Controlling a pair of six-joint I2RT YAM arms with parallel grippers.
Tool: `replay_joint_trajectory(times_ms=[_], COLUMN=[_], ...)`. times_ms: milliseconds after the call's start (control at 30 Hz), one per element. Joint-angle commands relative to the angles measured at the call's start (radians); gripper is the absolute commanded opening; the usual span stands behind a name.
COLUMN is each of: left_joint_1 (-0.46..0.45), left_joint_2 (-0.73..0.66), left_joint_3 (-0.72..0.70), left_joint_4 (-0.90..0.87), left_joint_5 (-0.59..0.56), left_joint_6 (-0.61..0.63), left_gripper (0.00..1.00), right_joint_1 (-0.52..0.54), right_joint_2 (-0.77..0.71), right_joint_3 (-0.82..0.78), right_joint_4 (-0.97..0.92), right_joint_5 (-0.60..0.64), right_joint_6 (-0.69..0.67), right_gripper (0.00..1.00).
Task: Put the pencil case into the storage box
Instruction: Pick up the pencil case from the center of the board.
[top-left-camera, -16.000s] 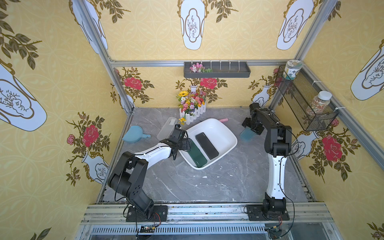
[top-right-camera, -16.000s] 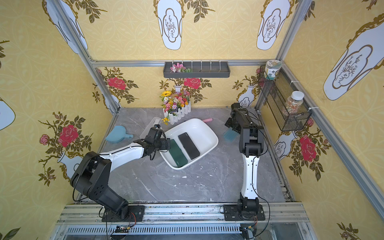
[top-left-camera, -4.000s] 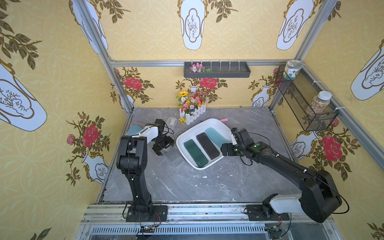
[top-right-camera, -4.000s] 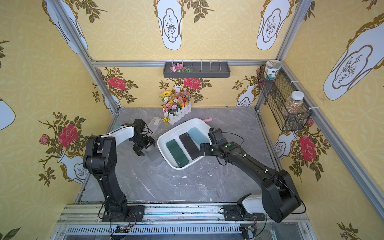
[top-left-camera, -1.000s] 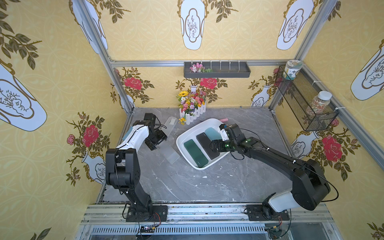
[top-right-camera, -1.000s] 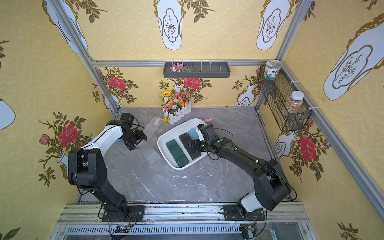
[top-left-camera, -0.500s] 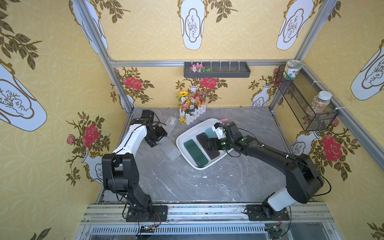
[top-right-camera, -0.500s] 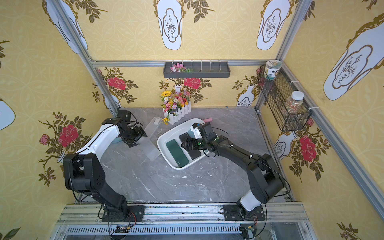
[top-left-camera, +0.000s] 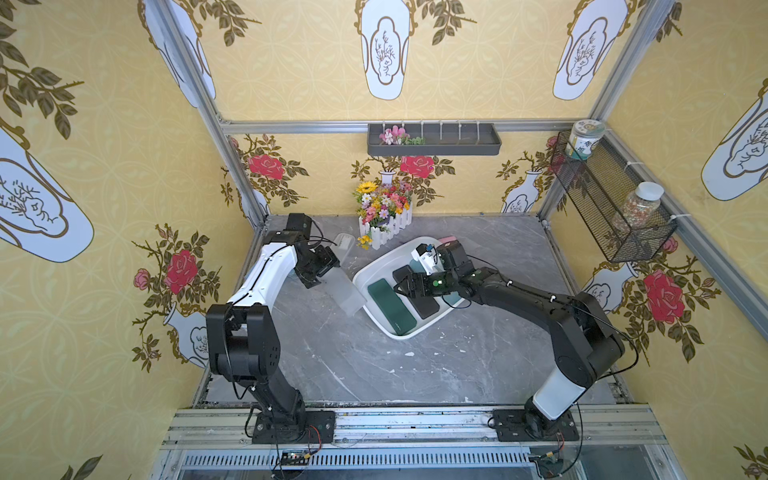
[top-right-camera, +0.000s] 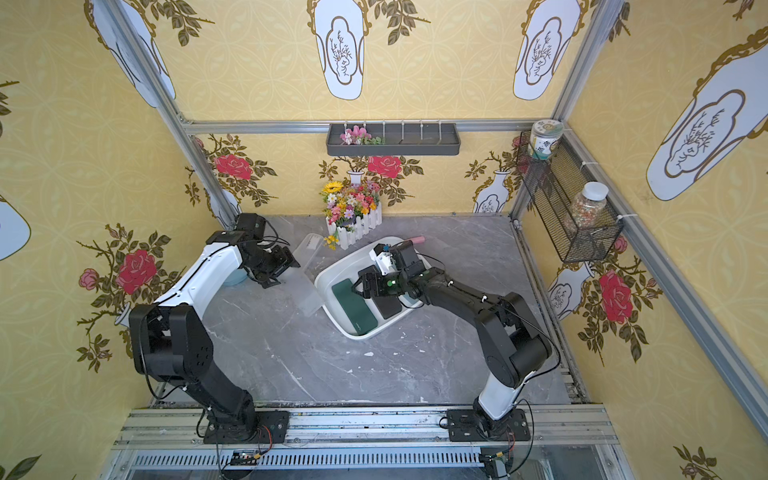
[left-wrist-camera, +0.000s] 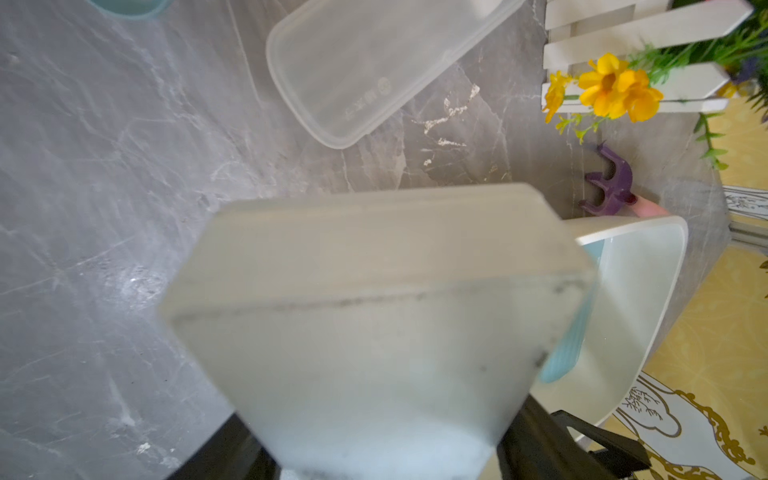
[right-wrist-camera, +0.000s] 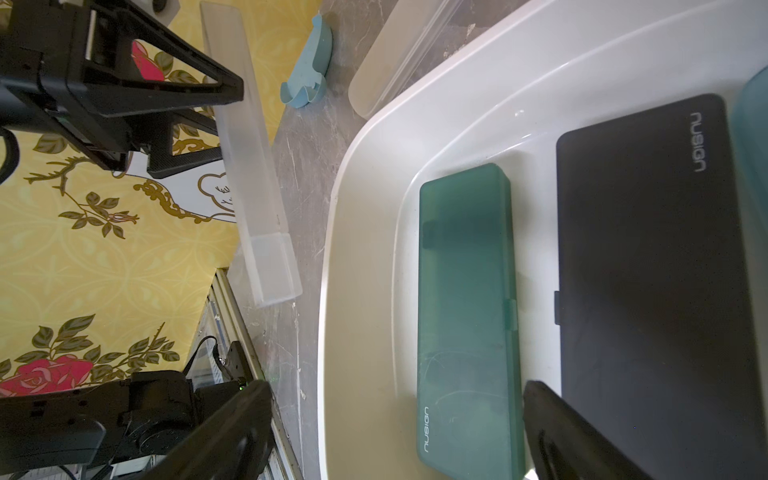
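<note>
A frosted clear pencil case (top-left-camera: 343, 286) (top-right-camera: 305, 293) hangs tilted in my left gripper (top-left-camera: 322, 266), which is shut on its upper end. Its lower end is close to the left rim of the white storage box (top-left-camera: 399, 334); whether it touches the table I cannot tell. In the left wrist view the pencil case (left-wrist-camera: 374, 311) fills the space between the dark fingers (left-wrist-camera: 540, 436). Inside the box lie a green case (right-wrist-camera: 465, 311), a black case (right-wrist-camera: 648, 270) and a light blue case (left-wrist-camera: 569, 353). My right gripper (right-wrist-camera: 397, 390) (top-left-camera: 405, 284) hovers open over the green case, holding nothing.
A clear tray (left-wrist-camera: 365, 66) lies on the table behind the left gripper. A flower pot with a white fence (top-left-camera: 384, 224) stands at the back. A light blue scoop (right-wrist-camera: 309, 79) lies by the left wall. On the walls hang a dark grey tray (top-left-camera: 434, 143) and a mesh basket (top-left-camera: 611, 208).
My left gripper has swung the frosted case up and a little toward the box. My right gripper has slid left across the box, from above the black case to above the green one.
</note>
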Motion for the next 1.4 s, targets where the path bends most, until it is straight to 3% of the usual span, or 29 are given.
replay_joint_trajectory(times_ms=[0,200,500,767,1200,1367], left_joint_1=[-0.018,-0.070,-0.157,-0.206,-0.242,-0.254], left_joint_2=[0.025,0.079,0.172,0.208,0.216,0.224], left_joint_3=[0.022,0.090,0.189,0.239,0.268,0.273], left_joint_4=[0.003,0.004,0.000,0.001,0.003,0.007], left_joint_5=[0.023,0.026,0.049,0.059,0.079,0.083], left_joint_6=[-0.016,-0.028,-0.052,-0.061,-0.076,-0.082], left_gripper=[0.73,0.73,0.73,0.73,0.73,0.73], right_joint_1=[0.002,0.003,0.003,-0.003,0.004,0.012], right_joint_2=[0.002,0.004,0.085,0.124,0.165,0.175], right_joint_3=[0.012,0.012,0.030,0.053,0.075,0.085], right_joint_4=[0.050,0.063,0.188,0.251,0.292,0.289], right_joint_5=[-0.023,-0.017,-0.152,-0.195,-0.211,-0.206], right_joint_6=[-0.006,-0.010,0.005,0.031,0.070,0.074], right_gripper=[0.97,0.97,0.97,1.00,0.91,0.83])
